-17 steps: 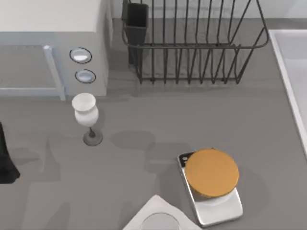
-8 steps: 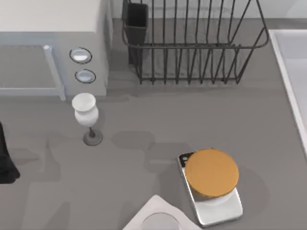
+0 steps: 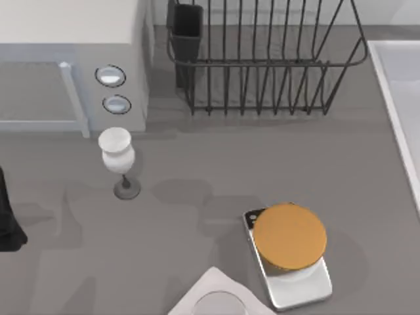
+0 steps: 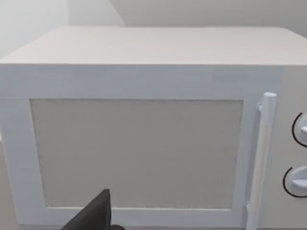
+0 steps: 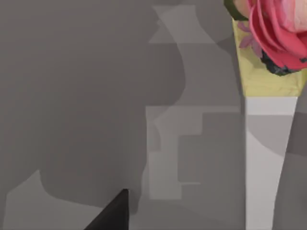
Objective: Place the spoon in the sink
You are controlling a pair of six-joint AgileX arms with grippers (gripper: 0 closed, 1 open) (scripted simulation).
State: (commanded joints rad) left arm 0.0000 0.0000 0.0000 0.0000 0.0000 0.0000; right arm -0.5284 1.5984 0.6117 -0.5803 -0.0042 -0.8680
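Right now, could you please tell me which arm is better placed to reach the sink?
Probably the right. The sink lies at the right edge of the table, on that arm's side, while the left arm sits at the far left edge, facing the microwave.

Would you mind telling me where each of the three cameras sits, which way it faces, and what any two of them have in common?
Top view: above the table, looking down on the white box with two knobs, wire rack, goblet, orange disc and sink; a dark part of the left arm at the left edge.
Left wrist view: faces the box's door and handle; a dark fingertip shows.
Right wrist view: faces the grey tabletop and a pink flower; a dark fingertip shows.
Shared: top and left wrist both show the box.
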